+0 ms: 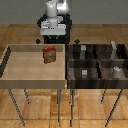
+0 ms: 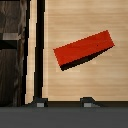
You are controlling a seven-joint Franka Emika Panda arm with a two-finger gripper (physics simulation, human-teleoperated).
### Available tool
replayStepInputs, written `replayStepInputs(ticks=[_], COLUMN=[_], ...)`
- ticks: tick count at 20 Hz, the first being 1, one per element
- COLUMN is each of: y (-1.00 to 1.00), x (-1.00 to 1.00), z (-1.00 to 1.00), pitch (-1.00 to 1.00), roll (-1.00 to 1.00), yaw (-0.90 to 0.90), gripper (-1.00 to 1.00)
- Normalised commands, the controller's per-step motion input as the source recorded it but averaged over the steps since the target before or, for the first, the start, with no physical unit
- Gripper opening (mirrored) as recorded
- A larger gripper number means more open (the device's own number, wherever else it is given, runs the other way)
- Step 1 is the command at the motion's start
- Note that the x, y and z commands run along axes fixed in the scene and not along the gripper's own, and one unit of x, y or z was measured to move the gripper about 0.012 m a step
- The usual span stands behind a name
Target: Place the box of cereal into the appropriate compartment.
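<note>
The pincer [image 2: 63, 102] hangs open above the light wooden tray [image 1: 10, 75], its two dark fingertips [image 2: 39, 103] spread apart with nothing between them. In the wrist view the tips show only as small stubs at the edge of the picture, over bare wood.

Just below and ahead of the pincer stands the box of cereal [image 1: 49, 54], upright on the tray floor, clear of the fingers and not touching them. From above, the wrist view shows its red top face [image 2: 84, 47] as a slanted bar, turned at an angle to the line between the fingertips.

Beyond the box, toward the exterior view's right, the tray wall meets the dark compartment bin [image 1: 98, 62], which sits just beside the tray on its own bench. Small grey blocks [image 1: 85, 73] rest in several of its compartments, well apart from the pincer.
</note>
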Motion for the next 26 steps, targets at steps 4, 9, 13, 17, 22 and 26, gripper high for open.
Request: replayStepInputs(ticks=[4,9,13,17,22,26], y=[0.0,0.0,0.0,0.0,0.0,0.0], x=[0.0,0.0,0.0,0.5,0.6,0.0], z=[0.0,0.0,0.0,0.0,0.0,0.0], pitch=[0.0,0.0,0.0,0.0,0.0,0.0], roll=[0.0,0.0,0.0,0.0,0.0,0.0], yaw=[0.0,0.0,0.0,0.0,0.0,0.0], gripper=[1.0,1.0,1.0,1.0,1.0,1.0])
